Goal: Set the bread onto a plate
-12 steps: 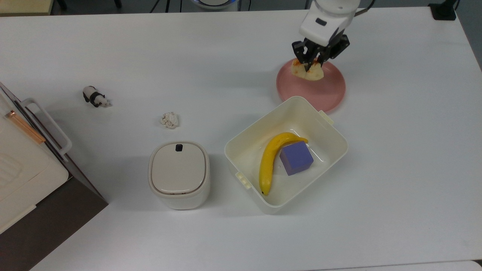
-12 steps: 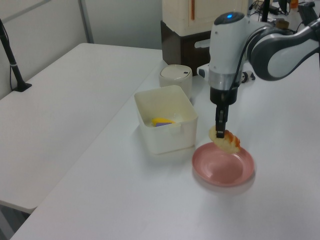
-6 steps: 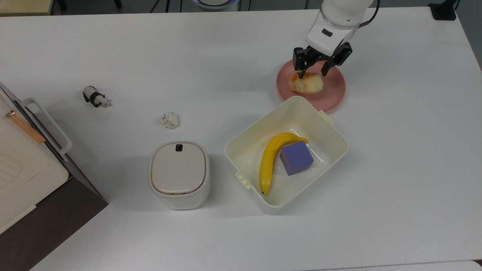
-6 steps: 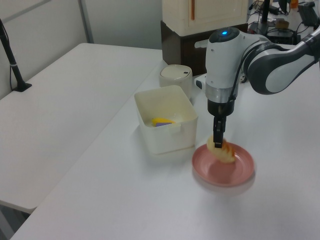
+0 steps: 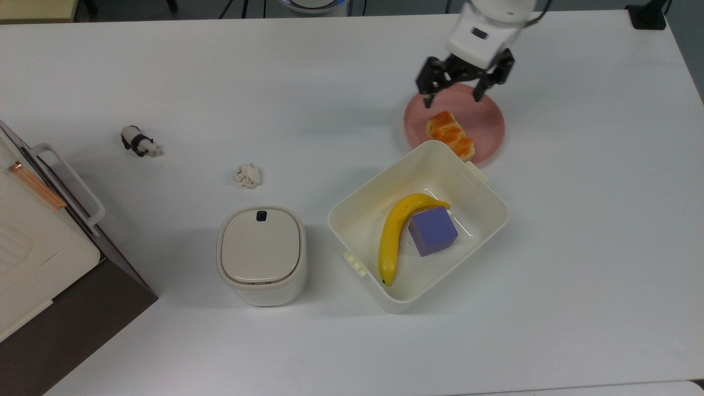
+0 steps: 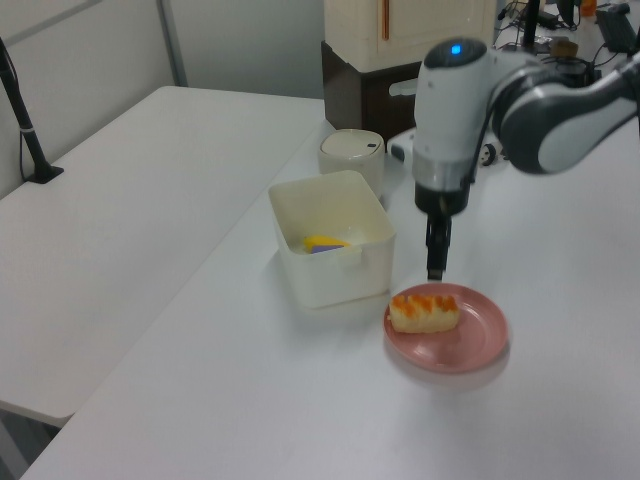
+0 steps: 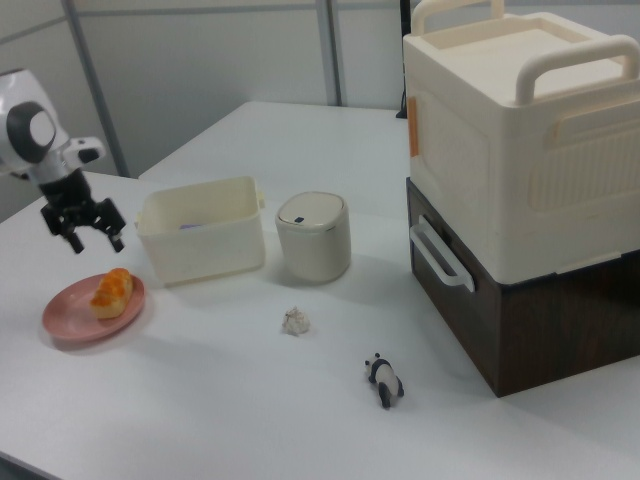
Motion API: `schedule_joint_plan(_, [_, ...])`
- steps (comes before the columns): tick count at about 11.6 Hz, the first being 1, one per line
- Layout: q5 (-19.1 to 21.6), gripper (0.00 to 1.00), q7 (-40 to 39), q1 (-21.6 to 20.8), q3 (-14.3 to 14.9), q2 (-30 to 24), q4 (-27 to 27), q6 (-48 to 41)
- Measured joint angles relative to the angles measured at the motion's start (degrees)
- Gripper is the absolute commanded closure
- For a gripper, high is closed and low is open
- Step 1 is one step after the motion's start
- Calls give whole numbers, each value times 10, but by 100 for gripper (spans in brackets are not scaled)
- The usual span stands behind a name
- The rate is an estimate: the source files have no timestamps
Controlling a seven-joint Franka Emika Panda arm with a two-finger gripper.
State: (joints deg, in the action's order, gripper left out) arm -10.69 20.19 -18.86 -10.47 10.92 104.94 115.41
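Our pincer [image 5: 452,98] hangs spread and empty above the plate [image 5: 487,124]. Beneath it the bread [image 5: 450,135] lies on that plate, beside the cream bin [image 5: 484,192]. We judge placing done; next, only a clean withdrawal.

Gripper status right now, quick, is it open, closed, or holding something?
Gripper: open, holding nothing, above the plate; the bread lies on it.
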Motion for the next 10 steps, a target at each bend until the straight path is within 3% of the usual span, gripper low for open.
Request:
schedule_joint_plan(3, [3, 0, -52, 100, 13, -62, -11, -24])
schedule_joint_plan(5, [50, 0, -130, 155, 44, -79, -44, -60])
schedule_joint_plan(8, [128, 0, -168, 237, 71, -74, -159, -166])
schedule_joint_plan(10, [144, 0, -174, 277, 72, -46, -244, -233])
